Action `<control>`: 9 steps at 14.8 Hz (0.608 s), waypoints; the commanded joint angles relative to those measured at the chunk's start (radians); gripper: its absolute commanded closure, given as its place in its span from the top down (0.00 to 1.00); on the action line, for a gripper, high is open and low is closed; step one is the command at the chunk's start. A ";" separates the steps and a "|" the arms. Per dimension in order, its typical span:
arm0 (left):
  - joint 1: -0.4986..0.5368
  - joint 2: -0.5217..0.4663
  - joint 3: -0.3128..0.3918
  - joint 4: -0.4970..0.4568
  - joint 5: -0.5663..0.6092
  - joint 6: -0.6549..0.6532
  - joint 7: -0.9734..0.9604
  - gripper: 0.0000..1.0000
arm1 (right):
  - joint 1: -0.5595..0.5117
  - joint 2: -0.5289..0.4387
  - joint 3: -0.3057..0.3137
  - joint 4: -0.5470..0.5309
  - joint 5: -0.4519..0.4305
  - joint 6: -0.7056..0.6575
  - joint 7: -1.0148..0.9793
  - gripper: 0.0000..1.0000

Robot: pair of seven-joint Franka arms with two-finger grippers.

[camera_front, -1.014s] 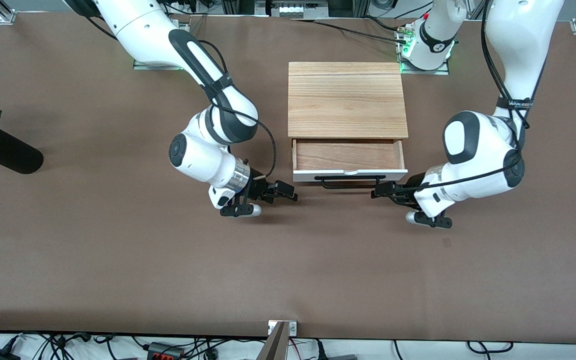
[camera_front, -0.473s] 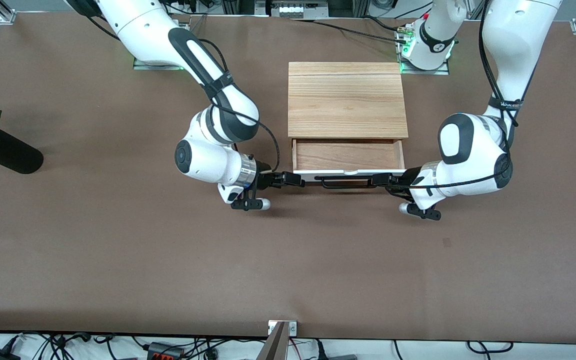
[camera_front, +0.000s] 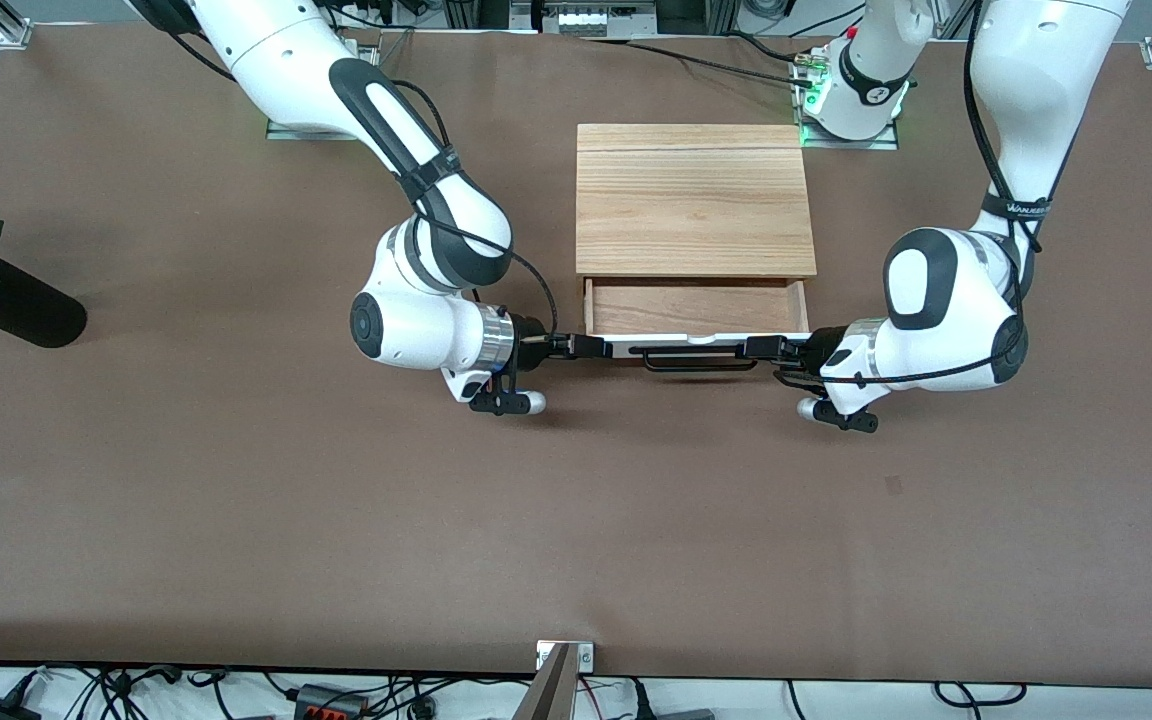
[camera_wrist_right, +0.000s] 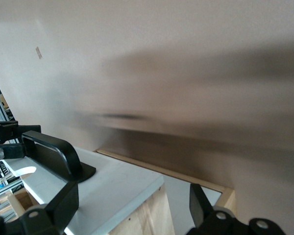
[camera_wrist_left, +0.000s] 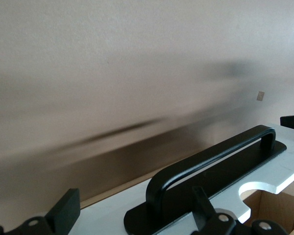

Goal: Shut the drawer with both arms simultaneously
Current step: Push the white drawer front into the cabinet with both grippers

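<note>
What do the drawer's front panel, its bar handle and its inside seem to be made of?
The flat white front panel looks like matt painted board, with pale raw wood at its edge. The black bar handle has a smooth satin sheen: metal or plastic, unclear. The reddish-brown interior shows wood grain.

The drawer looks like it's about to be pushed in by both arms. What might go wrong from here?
The left gripper and right gripper press the drawer front at its two ends. If one pushes faster, the drawer may skew and jam in the wooden casing. The open fingers sit close to the black handle, so one could snag it. Nothing visibly anchors the casing, so it might slide instead.
</note>
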 commanded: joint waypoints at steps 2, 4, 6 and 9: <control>0.016 -0.034 -0.010 -0.042 -0.026 -0.037 0.030 1.00 | -0.003 -0.006 0.000 0.006 0.013 -0.085 0.014 1.00; 0.016 -0.037 -0.010 -0.043 -0.028 -0.054 0.030 1.00 | -0.013 -0.006 -0.002 0.008 0.009 -0.168 0.014 1.00; 0.016 -0.038 -0.010 -0.051 -0.032 -0.074 0.032 1.00 | -0.015 -0.006 -0.002 0.006 0.009 -0.217 0.016 1.00; 0.016 -0.054 -0.010 -0.079 -0.031 -0.078 0.032 1.00 | -0.015 -0.006 -0.002 0.008 0.006 -0.283 0.014 1.00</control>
